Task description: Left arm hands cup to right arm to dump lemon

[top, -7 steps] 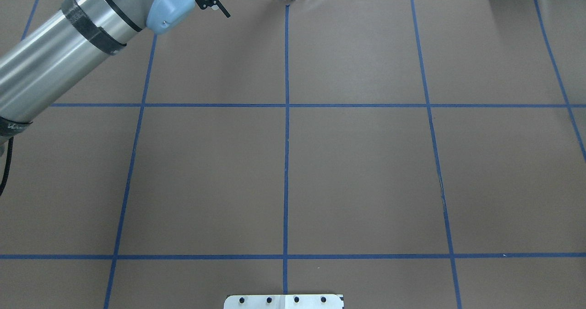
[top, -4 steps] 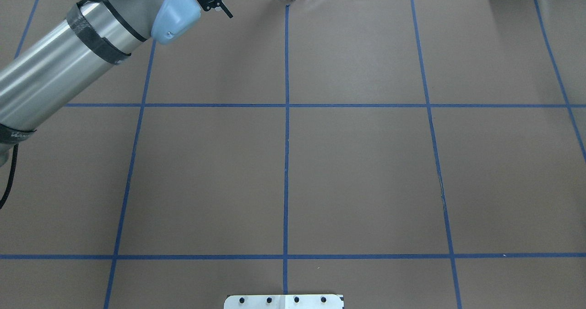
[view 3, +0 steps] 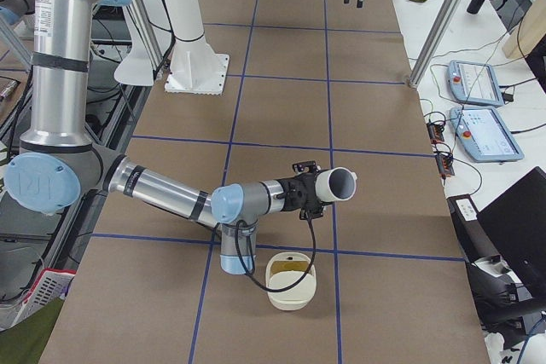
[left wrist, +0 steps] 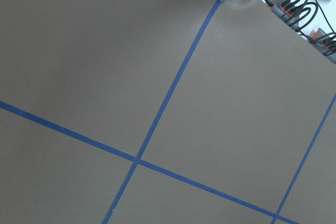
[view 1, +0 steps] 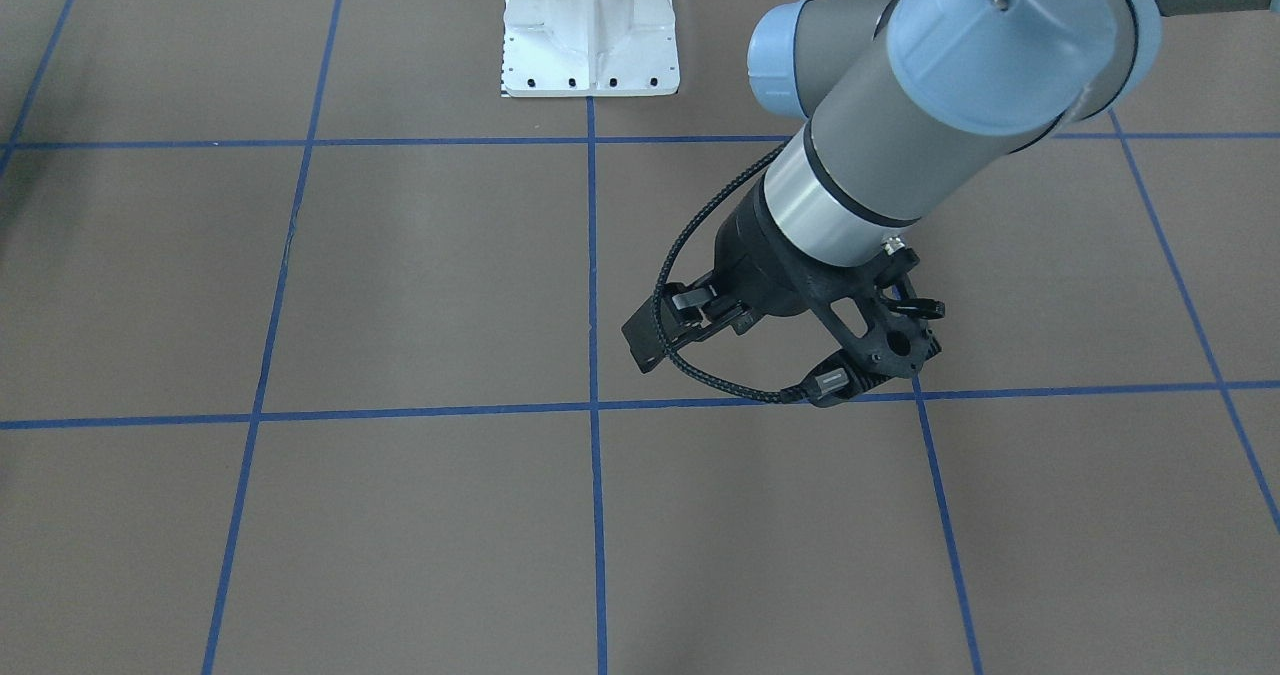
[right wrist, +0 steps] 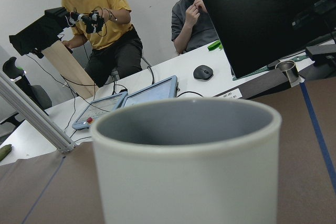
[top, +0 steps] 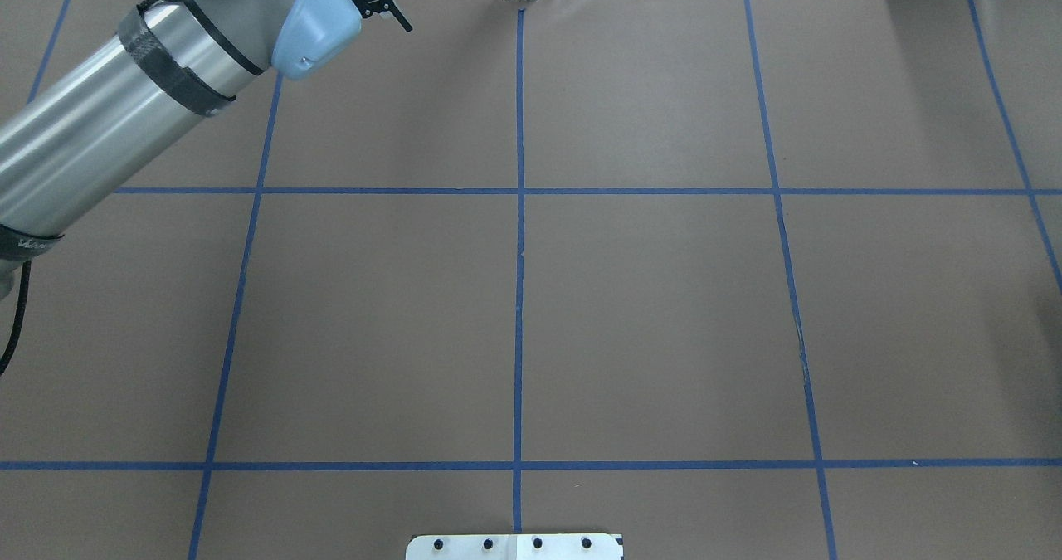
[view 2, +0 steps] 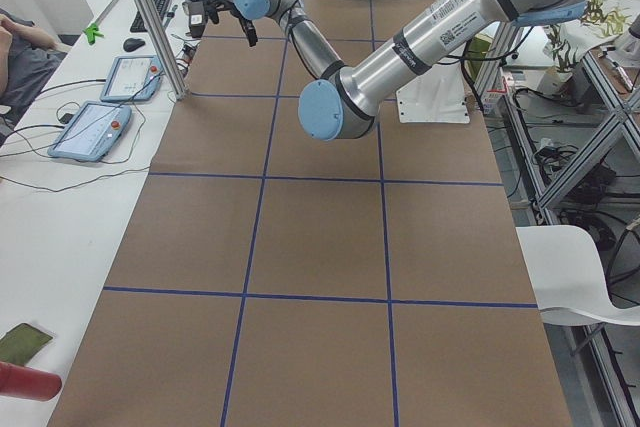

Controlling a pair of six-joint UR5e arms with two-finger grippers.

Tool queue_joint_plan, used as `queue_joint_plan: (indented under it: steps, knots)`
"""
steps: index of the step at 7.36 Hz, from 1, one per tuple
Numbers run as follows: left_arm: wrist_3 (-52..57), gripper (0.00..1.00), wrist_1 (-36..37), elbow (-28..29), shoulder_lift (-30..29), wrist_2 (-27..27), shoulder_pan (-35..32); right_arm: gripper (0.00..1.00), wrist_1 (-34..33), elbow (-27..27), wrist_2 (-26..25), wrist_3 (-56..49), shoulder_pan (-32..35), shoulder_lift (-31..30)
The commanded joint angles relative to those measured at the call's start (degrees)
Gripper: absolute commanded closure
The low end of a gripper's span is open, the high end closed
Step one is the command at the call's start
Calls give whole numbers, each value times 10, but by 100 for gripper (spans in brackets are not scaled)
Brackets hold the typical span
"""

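Observation:
The white cup (view 3: 333, 183) hangs off the table, tipped on its side with its mouth toward the operators' edge. My right gripper (view 3: 309, 191) is shut on it. In the right wrist view the cup (right wrist: 186, 161) fills the frame and its grey inside looks bare. Right under it stands a cream bowl (view 3: 291, 294) holding a yellow-green piece, the lemon (view 3: 288, 269). My left gripper (view 1: 668, 327) hovers open and holds nothing, far from the cup. It also shows as the left gripper (top: 382, 2) at the table's far edge.
The white base mount (view 1: 590, 35) stands at the robot's side. Beyond the far edge are an aluminium post (view 3: 444, 23), tablets (view 3: 473, 83) and cables. Two seated people (right wrist: 100, 30) and a dark monitor (right wrist: 262, 19) face the table.
The left arm's elbow has shifted slightly to the right and toward the near edge. Its gripper stays at the far edge, moving only a little.

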Motion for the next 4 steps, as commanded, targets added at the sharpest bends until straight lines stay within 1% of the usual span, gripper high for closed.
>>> queue_joint_plan:
  steps: [1,3,4]
  knots:
    - [57,0,25,1,0,0,-9,100,-97,5,24,-88,-5,57]
    - [98,0,37,2,14,0,-13,100,-184,6,17,-182,-30,97]
    - [117,0,59,3,15,4,-14,100,-230,5,11,-228,-51,119]
